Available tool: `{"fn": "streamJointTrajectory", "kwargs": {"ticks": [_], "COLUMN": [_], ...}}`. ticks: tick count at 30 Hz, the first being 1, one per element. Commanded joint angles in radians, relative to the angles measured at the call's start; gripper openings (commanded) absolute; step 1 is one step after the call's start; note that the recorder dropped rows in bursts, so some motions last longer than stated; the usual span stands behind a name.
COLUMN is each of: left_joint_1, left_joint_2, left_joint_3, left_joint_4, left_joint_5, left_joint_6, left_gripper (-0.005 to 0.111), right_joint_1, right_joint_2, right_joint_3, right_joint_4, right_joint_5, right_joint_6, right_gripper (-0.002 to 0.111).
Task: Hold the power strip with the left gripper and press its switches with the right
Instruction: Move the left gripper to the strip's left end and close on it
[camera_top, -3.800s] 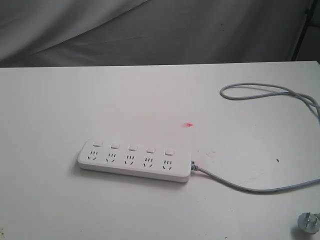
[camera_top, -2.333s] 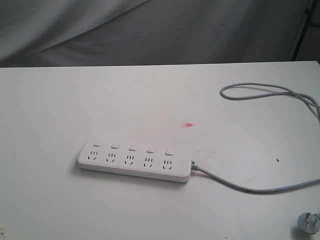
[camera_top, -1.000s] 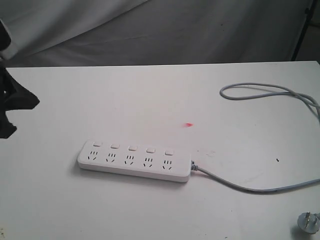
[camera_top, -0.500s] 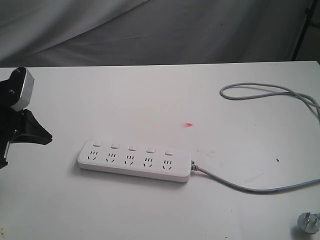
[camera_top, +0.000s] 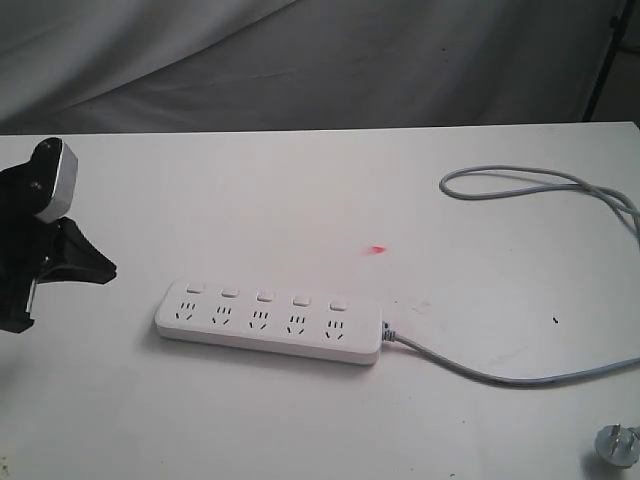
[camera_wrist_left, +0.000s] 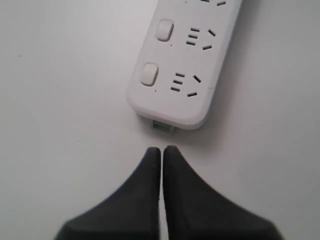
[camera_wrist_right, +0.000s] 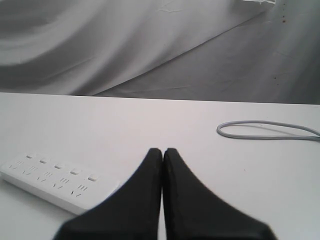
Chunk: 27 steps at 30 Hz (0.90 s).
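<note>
Long flat white plastic power strip (camera_top: 268, 322) sits lower centre of exterior view, long axis left-right, grey cord (camera_top: 480, 372) end pointing right, on white table (camera_top: 300, 200) w/ grey cloth backdrop (camera_top: 350, 60) at top. Black two-fingered left gripper (camera_top: 108, 272) at left edge & black right gripper (camera_wrist_right: 162, 152): both clenched, empty.

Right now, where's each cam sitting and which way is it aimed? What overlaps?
Exterior: off the arms, raised, angled down over the table at the power strip; left gripper shows at the left edge.
Left wrist: on the left arm, looking down past that shut gripper at the strip's end and two switches.
Right wrist: on the right arm, looking low across the table toward the grey cloth; shut right gripper in front.
Shared: all three see the strip; exterior and right wrist see the cord loop.
</note>
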Motion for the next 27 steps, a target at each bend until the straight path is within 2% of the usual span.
{"fn": "streamJointTrajectory", "kwargs": {"ticks": [1, 7, 9, 17, 23, 27], "left_joint_1": [0.002, 0.002, 0.002, 0.002, -0.004, -0.050], "left_joint_2": [0.004, 0.004, 0.004, 0.004, 0.019, 0.027], "left_joint_3": [-0.007, -0.007, -0.007, -0.007, -0.007, -0.030], "left_joint_4": [-0.016, -0.016, -0.018, -0.140, -0.098, 0.032], "left_joint_5": [-0.005, -0.030, -0.041, -0.003, 0.005, 0.016], "left_joint_6": [0.010, 0.022, 0.022, 0.022, 0.023, 0.023], "left_gripper": [0.017, 0.062, 0.070, 0.071, 0.071, 0.070], "right_joint_1": [-0.001, -0.001, -0.001, -0.001, -0.001, -0.001], "right_joint_2": [-0.004, -0.004, -0.004, -0.004, -0.004, -0.004], "right_joint_3": [0.003, 0.003, 0.003, 0.003, 0.003, 0.003], "right_joint_4": [-0.013, -0.013, -0.013, -0.013, -0.013, -0.013], "right_joint_5": [0.000, 0.000, 0.000, 0.000, 0.000, 0.000], "right_joint_6": [-0.001, -0.001, -0.001, -0.001, -0.001, -0.001], "right_gripper": [0.000, 0.000, 0.000, 0.000, 0.000, 0.000]}}
